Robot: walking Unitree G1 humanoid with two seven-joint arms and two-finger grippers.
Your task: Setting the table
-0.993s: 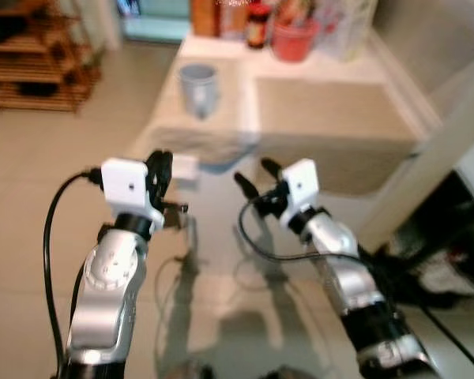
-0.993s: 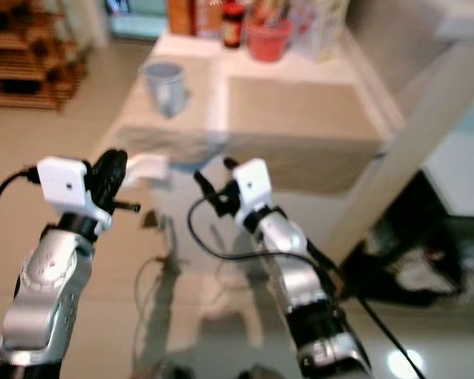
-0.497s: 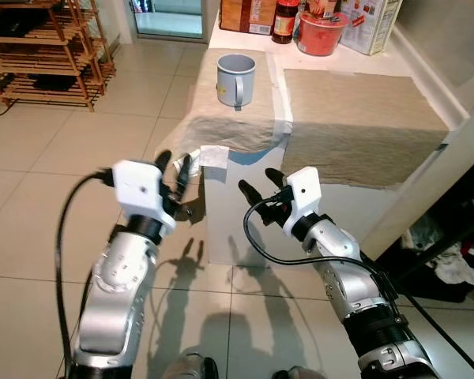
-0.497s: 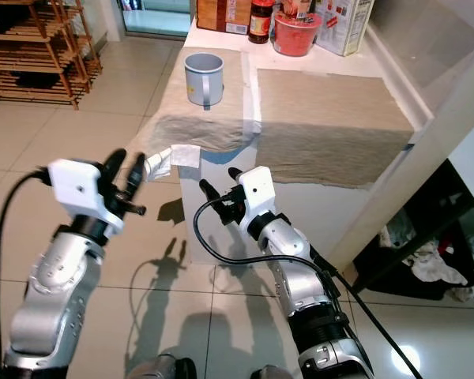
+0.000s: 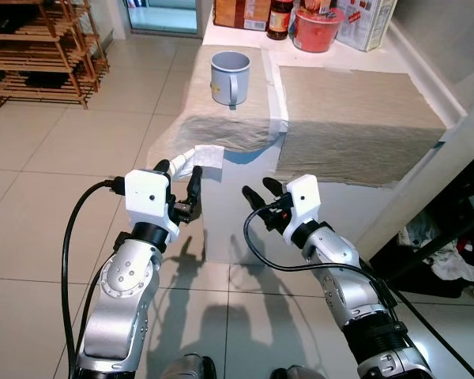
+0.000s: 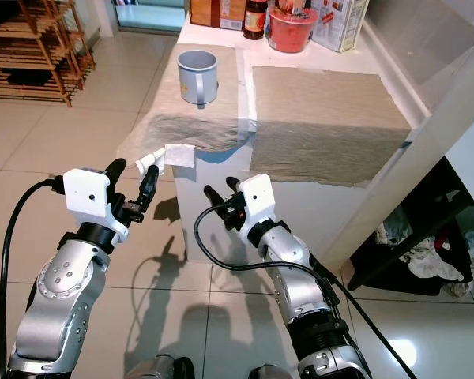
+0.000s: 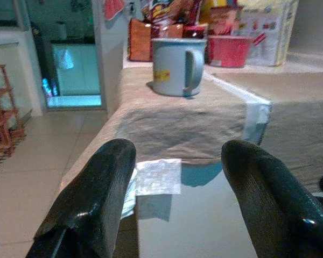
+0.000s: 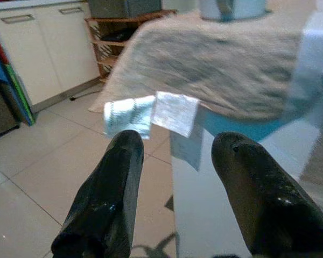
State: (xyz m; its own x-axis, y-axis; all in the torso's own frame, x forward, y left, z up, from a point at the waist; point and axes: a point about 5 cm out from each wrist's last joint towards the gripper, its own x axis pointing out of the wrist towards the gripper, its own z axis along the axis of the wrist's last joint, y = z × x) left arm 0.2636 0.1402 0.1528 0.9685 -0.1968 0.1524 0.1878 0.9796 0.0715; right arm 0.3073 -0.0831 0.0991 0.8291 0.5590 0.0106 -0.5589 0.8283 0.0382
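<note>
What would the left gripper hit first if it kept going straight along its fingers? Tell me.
Probably the grey mug, beyond the draped edge of the beige cloth at the table's near end. The left gripper is open and aimed there, though depth is uncertain.

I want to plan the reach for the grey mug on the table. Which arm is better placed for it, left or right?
Probably the left. The mug stands on the left placemat, roughly in line with the left gripper; its open fingers frame the mug in the left wrist view. The right gripper, also open, is before the table's middle.
</note>
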